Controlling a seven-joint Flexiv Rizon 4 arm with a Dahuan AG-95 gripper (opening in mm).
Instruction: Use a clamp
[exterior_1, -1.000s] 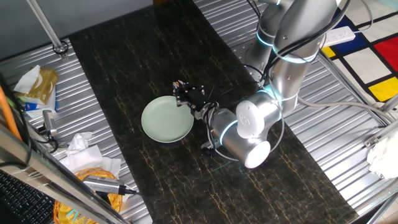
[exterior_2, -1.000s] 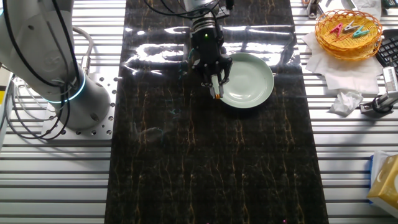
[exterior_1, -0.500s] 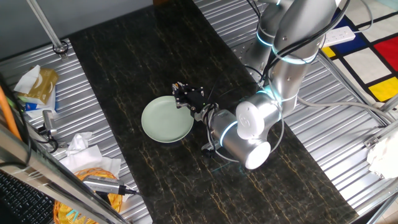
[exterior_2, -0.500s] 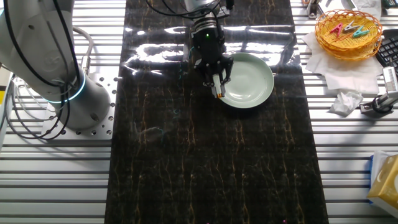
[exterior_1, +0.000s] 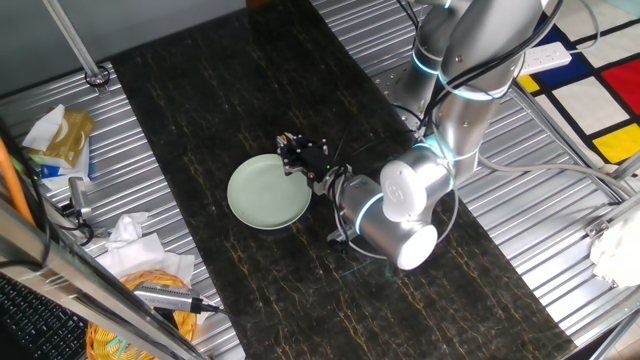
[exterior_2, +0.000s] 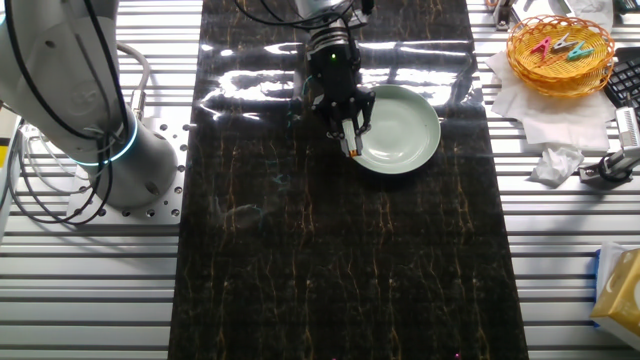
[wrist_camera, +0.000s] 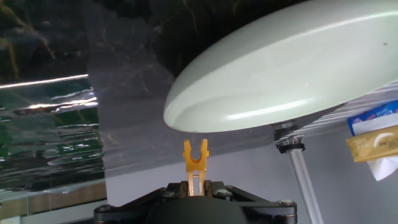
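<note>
Near the middle of the dark marbled tabletop (exterior_2: 330, 260), a pale green plate (exterior_2: 400, 127) lies flat, and the robot arm's black gripper (exterior_2: 348, 140) hangs at the plate's rim on the side facing the arm's base. Its fingers are drawn nearly together, pinched on a tiny orange clamp (wrist_camera: 194, 163). From the hand view, the clamp stands straight out between the fingers, its long axis running along the direction the fingers point. Its two short prongs splay into a small V at the far end, aimed at the curved outer edge of the plate (wrist_camera: 292, 81). A narrow gap shows between the prong tips and the rim; they are very close, but not touching. From the other fixed view, only an orange speck (exterior_2: 353, 152) shows at the fingertips, just beside the plate's rim. From the first fixed view, the gripper (exterior_1: 300, 160) sits at the plate's (exterior_1: 265, 192) edge and the clamp is too small to make out. A wicker basket (exterior_2: 560, 50) holding coloured clips rests off the tabletop, on the ribbed metal surface beyond its corner.
</note>
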